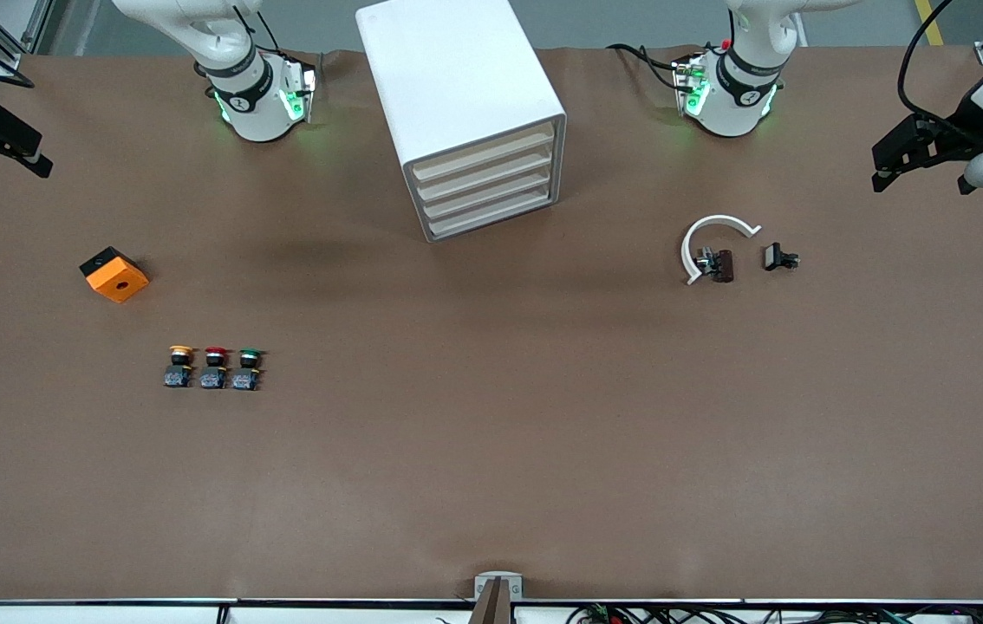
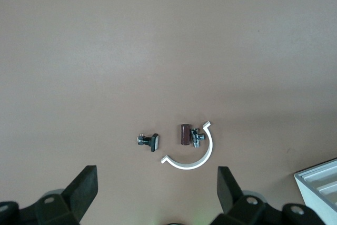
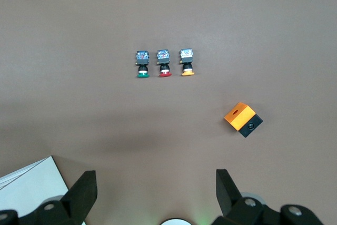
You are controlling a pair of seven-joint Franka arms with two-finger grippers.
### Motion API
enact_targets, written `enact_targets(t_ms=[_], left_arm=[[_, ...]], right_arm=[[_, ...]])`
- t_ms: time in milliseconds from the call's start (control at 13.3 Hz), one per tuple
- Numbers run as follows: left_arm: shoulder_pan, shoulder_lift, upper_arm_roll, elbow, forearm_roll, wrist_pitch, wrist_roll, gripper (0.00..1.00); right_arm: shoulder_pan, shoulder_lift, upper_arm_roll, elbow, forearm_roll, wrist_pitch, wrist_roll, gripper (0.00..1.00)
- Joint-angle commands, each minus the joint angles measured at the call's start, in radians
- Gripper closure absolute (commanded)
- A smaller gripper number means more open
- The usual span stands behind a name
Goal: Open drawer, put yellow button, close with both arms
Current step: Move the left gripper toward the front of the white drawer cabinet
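Four drawers are shut, so pull only the top drawer [image 1: 484, 157] squarely by its slat. Left gripper [image 1: 895, 163] and right gripper [image 1: 10, 143] wait released at the table ends; the yellow button [image 1: 180, 365] lies near the right arm's end.

— What lies under the left claw?
— A white curved clip [image 2: 190, 158] touching a brown part [image 2: 184, 135], a black clip [image 2: 149, 142] just beside.
— And under the right one?
— Orange block [image 3: 243, 118], red-capped switch [image 3: 164, 62], green-capped switch [image 3: 141, 63].

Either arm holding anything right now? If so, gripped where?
Nothing is held. The left gripper and right gripper both have open jaws with only bare table between them; the yellow button sits untouched.
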Motion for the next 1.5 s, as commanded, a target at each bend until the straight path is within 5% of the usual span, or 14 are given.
enact_targets(t_ms=[0, 526, 751, 977, 1427], left_arm=[[0.003, 0.008, -0.007, 0.025, 0.019, -0.023, 0.008, 0.00], [0.012, 0.084, 0.000, 0.060, -0.003, -0.023, 0.015, 0.00], [0.007, 0.161, -0.002, 0.043, -0.133, 0.014, -0.017, 0.00], [-0.023, 0.215, -0.019, 0.008, -0.141, 0.051, -0.060, 0.00], [-0.095, 0.379, -0.105, 0.003, -0.142, 0.077, -0.533, 0.00]], right_arm=[[0.008, -0.024, 0.000, -0.020, -0.013, 0.002, 0.022, 0.00], [0.008, -0.022, -0.001, -0.020, -0.013, 0.002, 0.020, 0.00], [0.008, -0.022, -0.001, -0.020, -0.013, 0.002, 0.020, 0.00], [0.008, -0.022, 0.000, -0.020, -0.013, 0.002, 0.020, 0.00], [0.007, -0.022, -0.001, -0.020, -0.013, 0.004, 0.020, 0.00]])
